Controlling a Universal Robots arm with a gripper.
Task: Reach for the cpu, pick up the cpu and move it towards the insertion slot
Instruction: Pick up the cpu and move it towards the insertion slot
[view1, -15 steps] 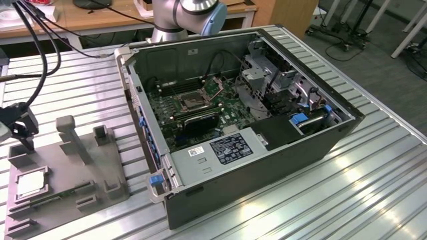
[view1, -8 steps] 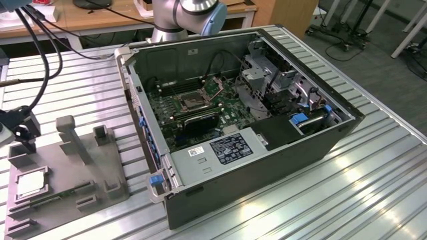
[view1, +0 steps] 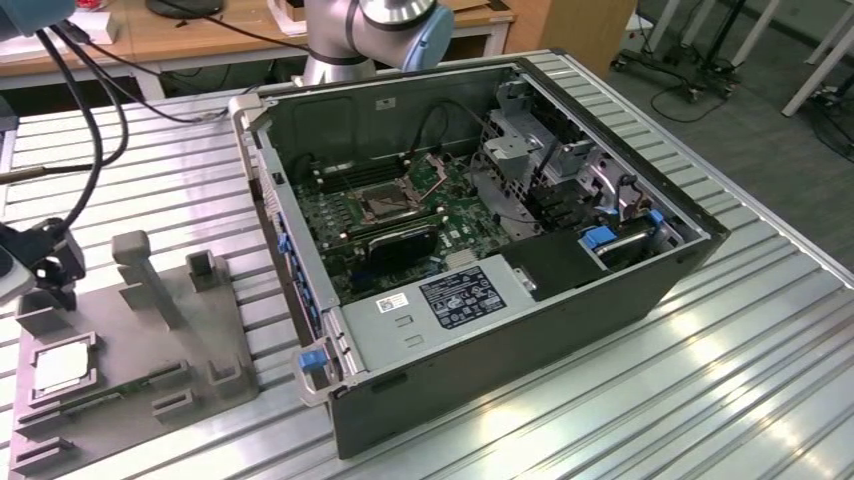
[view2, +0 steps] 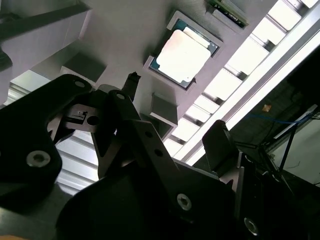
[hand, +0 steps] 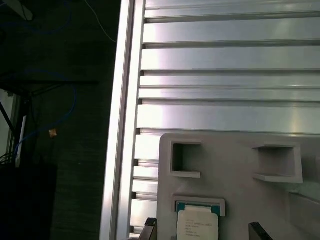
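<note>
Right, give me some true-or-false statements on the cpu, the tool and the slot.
1. The cpu lies in the grey fixture. True.
2. The tool is shut on the cpu. False: it is open, the fingers still short of the cpu.
3. The insertion slot holds the cpu. False: the slot is inside the computer case, the cpu outside on the fixture.
4. The computer case lies open on the slatted table. True.

cpu (view1: 63, 368): silvery square, flat in grey fixture (view1: 160, 350) | insertion slot (view1: 383, 203): dark-centred, inside case (view1: 561, 310)
</note>
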